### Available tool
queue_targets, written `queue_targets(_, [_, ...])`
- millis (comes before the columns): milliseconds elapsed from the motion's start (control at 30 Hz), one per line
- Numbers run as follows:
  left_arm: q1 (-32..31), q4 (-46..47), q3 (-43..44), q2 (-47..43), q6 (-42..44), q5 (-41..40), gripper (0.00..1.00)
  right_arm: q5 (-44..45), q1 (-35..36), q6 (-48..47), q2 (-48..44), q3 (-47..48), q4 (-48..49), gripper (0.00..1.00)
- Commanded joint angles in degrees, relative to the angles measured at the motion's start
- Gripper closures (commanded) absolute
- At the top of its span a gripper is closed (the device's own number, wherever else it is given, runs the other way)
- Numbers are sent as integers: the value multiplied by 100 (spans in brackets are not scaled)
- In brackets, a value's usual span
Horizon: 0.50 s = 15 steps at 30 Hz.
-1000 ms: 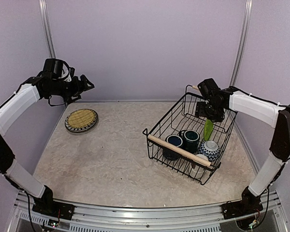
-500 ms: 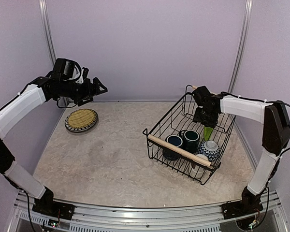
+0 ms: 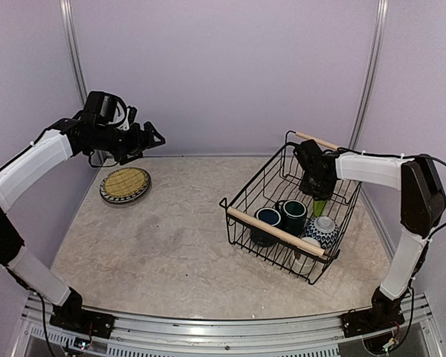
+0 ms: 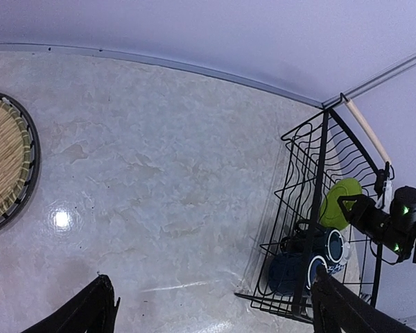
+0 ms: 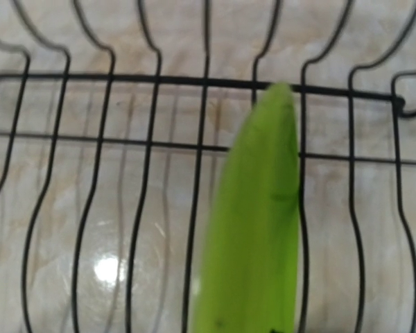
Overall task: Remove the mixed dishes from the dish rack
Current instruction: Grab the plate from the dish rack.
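Observation:
The dish rack (image 3: 241, 195) stands at the right with two dark blue mugs (image 3: 267, 217) (image 3: 291, 212), a blue-white bowl (image 3: 322, 230) and an upright lime green plate (image 3: 321, 202) inside. My right gripper (image 3: 317, 186) reaches down into the rack onto the top edge of that plate. In the right wrist view the plate (image 5: 256, 229) runs edge-on to the bottom centre, and the fingers are out of sight. My left gripper (image 3: 154, 138) hangs open and empty high above the table's left. The tan lattice plate (image 3: 125, 184) lies flat on the table below it.
The left wrist view looks down on bare table between the tan plate (image 4: 3, 166) and the rack (image 4: 319, 180). Walls close in behind and on both sides. A wooden handle (image 3: 275, 230) spans the rack's near rim.
My left arm has swung right, away from the wall. My right gripper has dropped lower into the rack, down over the green plate's top edge.

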Motion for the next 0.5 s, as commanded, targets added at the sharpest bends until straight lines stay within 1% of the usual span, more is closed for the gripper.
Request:
queue_targets(0, [-42, -75, 51, 110, 102, -89, 7, 167, 49, 82, 96, -40, 18, 68])
queue_targets(67, [-43, -82, 46, 132, 106, -102, 7, 195, 63, 74, 75, -26, -4, 71])
queue_targets(367, [-46, -92, 57, 180, 115, -112, 7, 361, 148, -41, -120, 157, -257, 100])
queue_targets(467, [-53, -101, 59, 202, 115, -114, 7, 313, 160, -62, -249, 191, -293, 100])
